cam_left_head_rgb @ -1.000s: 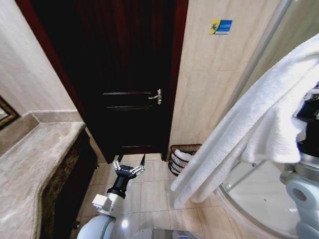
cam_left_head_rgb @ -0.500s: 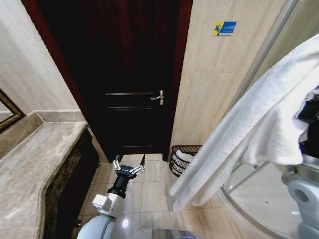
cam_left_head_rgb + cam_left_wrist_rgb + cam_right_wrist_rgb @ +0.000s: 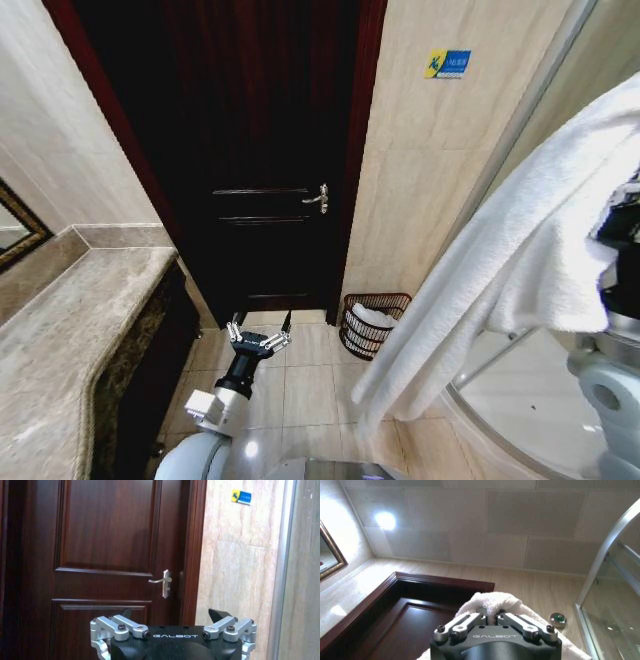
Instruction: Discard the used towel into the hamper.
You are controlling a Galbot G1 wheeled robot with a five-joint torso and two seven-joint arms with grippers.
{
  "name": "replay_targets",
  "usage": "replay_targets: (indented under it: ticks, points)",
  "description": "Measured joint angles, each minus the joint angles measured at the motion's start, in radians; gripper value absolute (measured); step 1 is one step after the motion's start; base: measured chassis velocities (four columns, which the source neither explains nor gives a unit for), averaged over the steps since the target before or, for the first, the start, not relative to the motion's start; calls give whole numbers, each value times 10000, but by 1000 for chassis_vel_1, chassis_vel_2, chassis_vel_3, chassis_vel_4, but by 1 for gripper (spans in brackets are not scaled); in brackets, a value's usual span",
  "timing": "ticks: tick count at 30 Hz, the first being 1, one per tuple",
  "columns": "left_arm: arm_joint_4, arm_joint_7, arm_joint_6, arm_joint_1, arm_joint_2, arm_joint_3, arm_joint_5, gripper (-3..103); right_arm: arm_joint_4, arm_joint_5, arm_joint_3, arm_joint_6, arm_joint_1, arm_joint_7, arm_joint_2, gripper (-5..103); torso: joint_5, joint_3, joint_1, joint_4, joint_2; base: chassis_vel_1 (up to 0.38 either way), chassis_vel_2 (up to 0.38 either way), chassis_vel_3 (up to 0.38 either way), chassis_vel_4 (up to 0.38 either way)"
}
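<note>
Stone counter (image 3: 70, 340), smooth and speckled brown, runs along the left wall. Next to it, low and near, the left gripper (image 3: 259, 324) hangs above the shiny floor tiles (image 3: 300, 390) with its metal fingers spread apart and nothing in them. Behind it stands a dark wooden door (image 3: 250, 150) with a silver handle (image 3: 318, 197). To the right, on the floor by the far wall, sits the hamper (image 3: 371, 324), a small round wire basket with something white inside. On the far right, a big fluffy white towel (image 3: 500, 260) hangs down. The right gripper (image 3: 492, 619) points up, fingers pinched tight on a fold of that towel.
</note>
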Motion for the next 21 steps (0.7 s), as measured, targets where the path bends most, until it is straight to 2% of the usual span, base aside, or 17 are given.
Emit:
replay_targets:
  ticks: [13,17,21]
  points:
    - [0,0,0,-5,0,0,0,100,-80,60,66,176,54,76,-135,8,-1,-8,7,1,-36,-152,164,172,-161]
    - [1,0,0,-4,0,0,0,100,-483,319,9,475,372,-155,-455,8,-1,-14,0,7,-41,-74,84,7,-51]
    - [0,0,0,-1,0,0,0,100,-990,366,-201,678,912,-330,-838,8,0,-23,-21,0,-40,15,-15,-3,28]
